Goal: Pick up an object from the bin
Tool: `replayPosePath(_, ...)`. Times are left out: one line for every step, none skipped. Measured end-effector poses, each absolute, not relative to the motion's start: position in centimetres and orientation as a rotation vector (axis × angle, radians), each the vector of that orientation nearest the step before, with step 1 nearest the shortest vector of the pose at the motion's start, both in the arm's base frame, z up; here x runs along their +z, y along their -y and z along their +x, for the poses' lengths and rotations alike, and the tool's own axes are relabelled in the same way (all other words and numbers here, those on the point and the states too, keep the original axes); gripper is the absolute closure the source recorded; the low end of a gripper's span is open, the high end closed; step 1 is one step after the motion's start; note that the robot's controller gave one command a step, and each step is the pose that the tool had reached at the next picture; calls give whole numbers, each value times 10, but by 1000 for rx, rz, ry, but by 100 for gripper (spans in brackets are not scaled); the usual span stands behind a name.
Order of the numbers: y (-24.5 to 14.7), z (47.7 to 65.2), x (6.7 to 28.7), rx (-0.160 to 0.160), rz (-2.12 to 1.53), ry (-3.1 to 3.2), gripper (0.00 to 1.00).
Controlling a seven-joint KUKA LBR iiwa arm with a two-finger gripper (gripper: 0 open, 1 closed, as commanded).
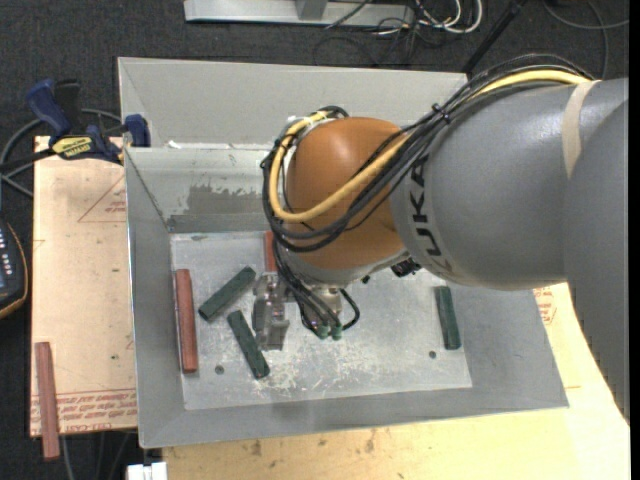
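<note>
My gripper (270, 330) hangs low over the bin floor, left of centre, under the orange wrist cover. Just to its left a short dark green bar (247, 344) lies slanted, its upper end close to the gripper. A second dark green bar (226, 293) lies up and to the left of that, also slanted. Beyond them, near the left wall, a long red-brown stick (185, 320) lies lengthwise. A small piece of something orange-red (268, 249) peeks out beside the wrist cover; the rest of it is hidden.
Another dark green bar (447, 317) lies alone on the right side of the bin floor. The arm and its cables cover the back and centre of the bin. The bin walls slope up on all sides.
</note>
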State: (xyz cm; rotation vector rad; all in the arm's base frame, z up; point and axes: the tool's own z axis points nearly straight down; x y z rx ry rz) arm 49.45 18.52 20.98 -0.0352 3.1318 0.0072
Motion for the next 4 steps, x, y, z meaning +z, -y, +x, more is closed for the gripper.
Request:
replayPosePath(-221, 481, 112, -1, -215, -3141, 100)
replayPosePath(-210, 500, 136, 2, 103, -3137, 100)
replayPosePath(-211, 491, 325, 8, 16, -3130, 100)
replayPosePath(-208, 490, 167, -4, -139, -3146, 100)
